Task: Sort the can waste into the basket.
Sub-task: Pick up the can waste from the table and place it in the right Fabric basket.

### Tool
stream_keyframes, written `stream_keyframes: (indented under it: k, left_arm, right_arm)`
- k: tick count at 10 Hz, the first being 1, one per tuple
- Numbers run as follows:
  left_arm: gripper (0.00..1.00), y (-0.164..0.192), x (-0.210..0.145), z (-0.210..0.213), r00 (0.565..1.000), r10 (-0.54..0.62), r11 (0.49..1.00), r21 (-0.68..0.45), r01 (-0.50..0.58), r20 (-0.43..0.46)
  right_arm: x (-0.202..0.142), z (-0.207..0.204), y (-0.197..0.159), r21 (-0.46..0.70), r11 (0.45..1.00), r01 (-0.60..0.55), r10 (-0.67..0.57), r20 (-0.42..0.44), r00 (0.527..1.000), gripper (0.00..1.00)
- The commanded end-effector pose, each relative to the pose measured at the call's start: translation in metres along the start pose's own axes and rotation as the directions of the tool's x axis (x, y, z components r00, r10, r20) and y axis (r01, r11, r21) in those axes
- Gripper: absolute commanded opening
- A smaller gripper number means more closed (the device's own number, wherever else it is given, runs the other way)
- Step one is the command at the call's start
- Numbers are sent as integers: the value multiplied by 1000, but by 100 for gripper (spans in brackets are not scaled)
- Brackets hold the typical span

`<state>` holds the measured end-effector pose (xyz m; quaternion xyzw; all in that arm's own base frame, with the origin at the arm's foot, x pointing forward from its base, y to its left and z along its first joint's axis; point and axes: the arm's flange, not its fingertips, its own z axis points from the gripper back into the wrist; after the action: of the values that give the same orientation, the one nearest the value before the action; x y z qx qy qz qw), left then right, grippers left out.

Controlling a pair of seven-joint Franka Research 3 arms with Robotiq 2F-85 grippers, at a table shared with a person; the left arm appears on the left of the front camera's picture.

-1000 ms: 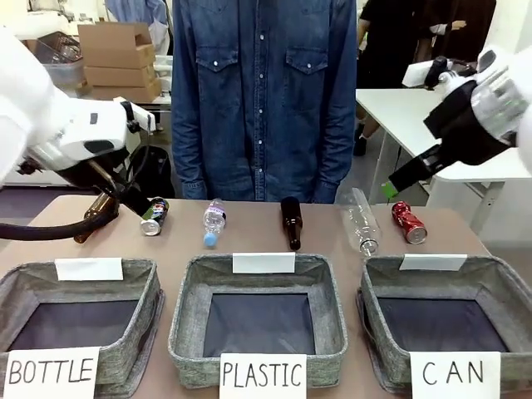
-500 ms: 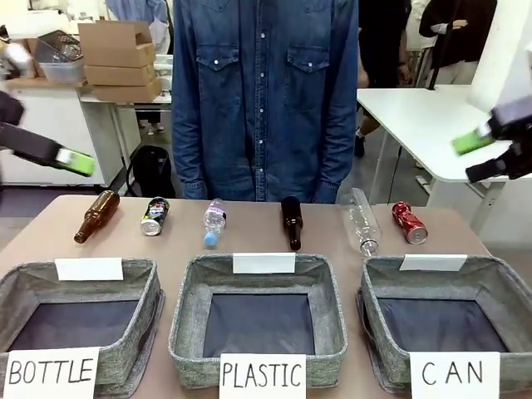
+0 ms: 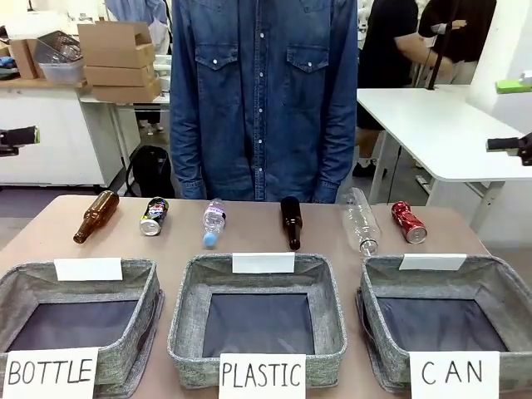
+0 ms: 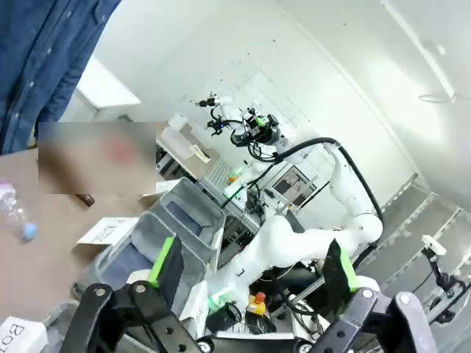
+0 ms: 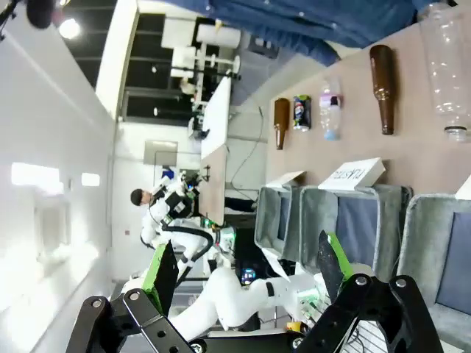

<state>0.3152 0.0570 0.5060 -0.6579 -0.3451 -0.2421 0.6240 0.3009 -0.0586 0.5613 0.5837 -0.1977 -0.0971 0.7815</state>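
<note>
- Left hand (image 4: 250, 276): released, green-padded fingers spread with nothing between them; held high, well to the left of the grey fabric rectangular basket (image 3: 504, 283) signed "CAN".
- Right hand (image 5: 246, 273): released and empty; held above that basket's right side.
- Red dented metal can (image 3: 409, 222): on its side on the tabletop (image 3: 249, 241), just behind the basket's far rim.
- Dark metal can with silver ends (image 3: 154, 216): in the same row, well left of the basket, between a brown glass bottle (image 3: 96, 216) and a clear plastic bottle (image 3: 214, 223).
</note>
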Motion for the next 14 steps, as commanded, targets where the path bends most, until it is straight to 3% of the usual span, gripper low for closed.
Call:
stream_keyframes:
  k: [1, 9, 10, 12, 14]
  left_arm:
    - [100, -10, 4, 0, 999, -33, 999, -4, 33, 0]
    - [100, -11, 3, 1, 1000, -6, 1000, 16, 6, -13]
    - [100, -18, 19, -8, 998, -26, 997, 71, 30, -60]
    - [100, 15, 72, -44, 979, 129, 965, 249, -87, -156]
    - [100, 58, 106, -70, 951, 264, 876, 453, -166, -162]
  right_arm:
    - [-6, 6, 8, 7, 1000, -29, 29, -14, 999, 100]
    - [-6, 6, 8, 7, 1000, -29, 29, -14, 999, 100]
    - [-6, 6, 8, 7, 1000, -29, 29, -14, 999, 100]
    - [-6, 6, 8, 7, 1000, -29, 29, -14, 999, 100]
    - [-6, 6, 8, 7, 1000, -29, 29, -14, 999, 100]
